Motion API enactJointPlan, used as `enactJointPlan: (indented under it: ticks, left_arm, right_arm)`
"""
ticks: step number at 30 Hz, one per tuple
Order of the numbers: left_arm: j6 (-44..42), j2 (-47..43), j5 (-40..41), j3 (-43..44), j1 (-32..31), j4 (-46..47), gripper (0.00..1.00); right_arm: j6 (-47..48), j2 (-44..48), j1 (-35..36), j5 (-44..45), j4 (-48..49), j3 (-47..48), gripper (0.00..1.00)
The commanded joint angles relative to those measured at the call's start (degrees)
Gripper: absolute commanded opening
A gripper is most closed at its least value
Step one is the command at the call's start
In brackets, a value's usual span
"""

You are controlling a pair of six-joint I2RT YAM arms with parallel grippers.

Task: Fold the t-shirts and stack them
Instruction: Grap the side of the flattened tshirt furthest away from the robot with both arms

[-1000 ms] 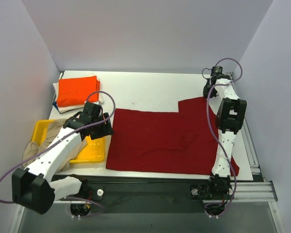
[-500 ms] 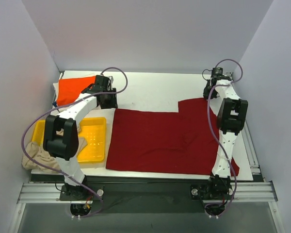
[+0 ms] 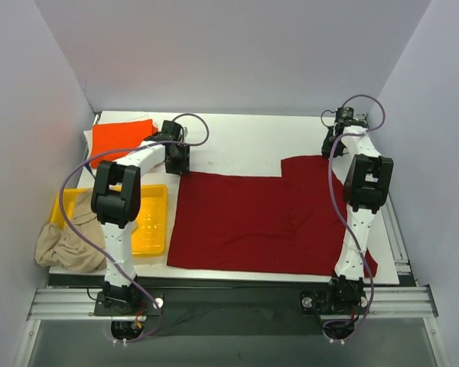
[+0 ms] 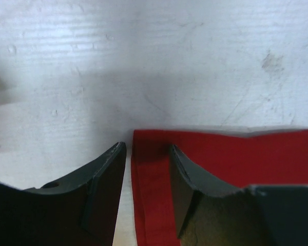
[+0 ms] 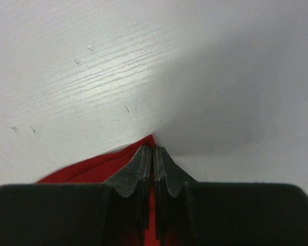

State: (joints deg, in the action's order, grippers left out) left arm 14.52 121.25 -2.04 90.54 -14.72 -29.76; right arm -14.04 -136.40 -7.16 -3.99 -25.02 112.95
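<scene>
Left gripper (image 4: 146,148): jaws parted, low over the table (image 3: 237,141), straddling the upper-left corner of the dark red t-shirt (image 3: 252,222); the hem lies between the fingers, not yet pinched.
Right gripper (image 5: 153,148): fingers pressed together on the shirt's far right corner, at the upper right of the overhead view.
Dark red t-shirt: spread flat across the middle of the table; its lower right corner passes under the right arm.
Orange t-shirt (image 3: 118,140): folded, upper left.
Beige t-shirt (image 3: 61,245): heaped at lower left, partly over the yellow tray (image 3: 149,222).
Handling: probably light and limp; it will sag and drag unless both corners rise together.
Hold: pinch deep at the hemmed corners, where the doubled cloth should slip least.
</scene>
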Motion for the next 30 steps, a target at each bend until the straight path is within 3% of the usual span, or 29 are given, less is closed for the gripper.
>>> enactJointPlan:
  ticks: [1,6,10,17,30]
  left_arm:
    - [-0.81,1.44,-0.94,3.41,0.66,0.58,0.5]
    - [-0.64,2.93,-0.68,4.2,1.01,1.55,0.49]
    - [-0.55,4.08,-0.42,5.78,1.19,-0.21,0.44]
    - [-0.55,3.38,-0.86,3.41,1.1,0.06,0.33]
    - [0.77,0.48,-2.97,-1.77,0.83,0.4,0.26]
  right_arm:
    - [0.24,2.89,-0.23,-0.49,-5.31,-1.32,0.0]
    - [0.33,2.89,-0.31,-0.84,-5.48,-1.59,0.0]
    - [0.33,2.8,-0.23,-0.93,-5.57,-1.59,0.0]
    - [0.42,2.63,-0.31,-1.02,-5.75,-1.59,0.0]
    - [-0.19,2.63,-0.31,-1.55,-6.1,-1.5,0.0]
